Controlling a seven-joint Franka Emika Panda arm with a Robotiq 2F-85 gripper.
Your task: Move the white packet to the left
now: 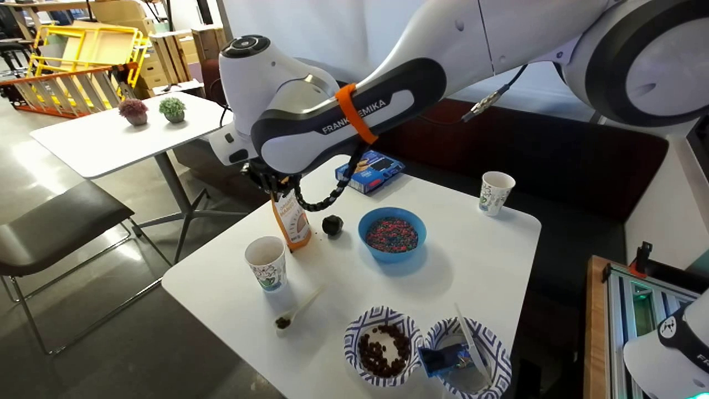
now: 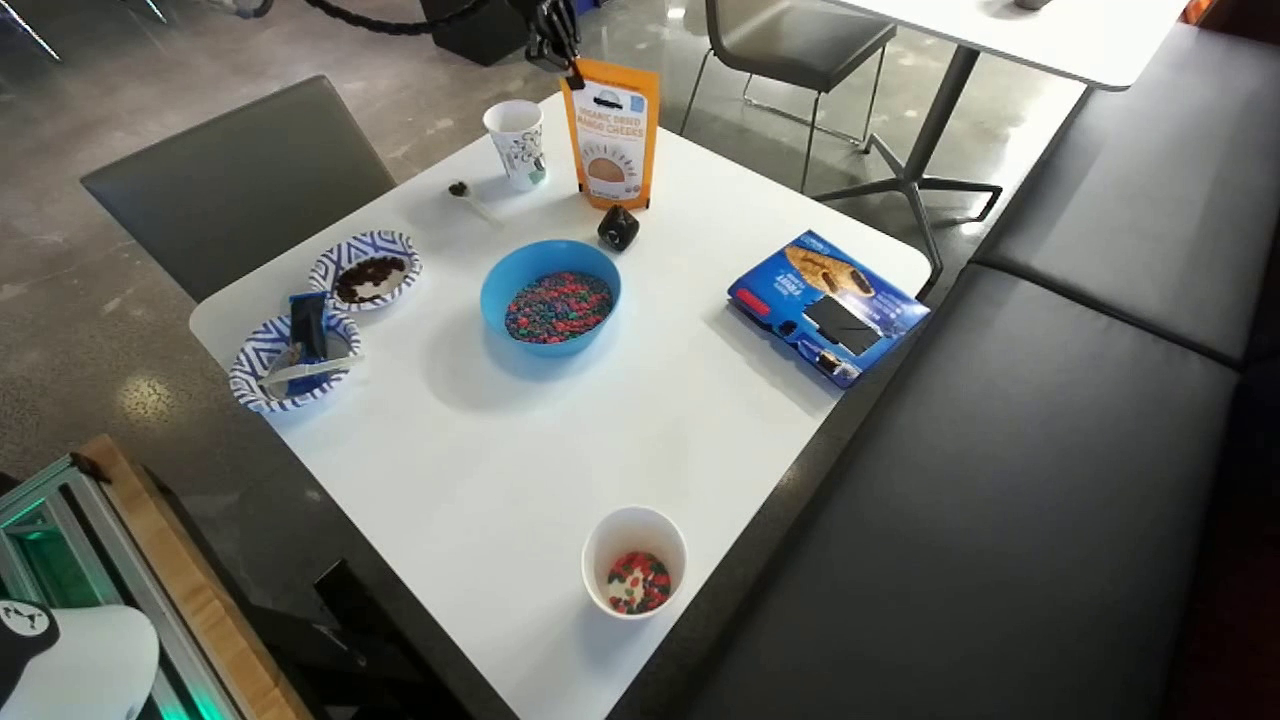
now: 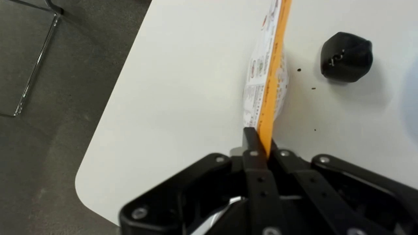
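The white packet (image 1: 293, 223) is an upright orange pouch with a whitish front panel. In an exterior view its front (image 2: 612, 140) faces the camera near the table's far corner. Its base is at or very near the table top; I cannot tell whether it touches. In the wrist view I look down on its orange top edge (image 3: 271, 81). My gripper (image 3: 261, 138) has its two fingers closed on one end of that top edge. In an exterior view a dark fingertip (image 2: 575, 76) shows at the pouch's upper corner.
A black faceted object (image 3: 346, 57) lies close beside the packet. A paper cup (image 1: 267, 265) stands near it, with a spoon (image 1: 299, 310) in front. A blue bowl (image 2: 550, 298), a blue box (image 2: 830, 305), patterned bowls (image 2: 368, 268) and another cup (image 2: 634, 562) share the table.
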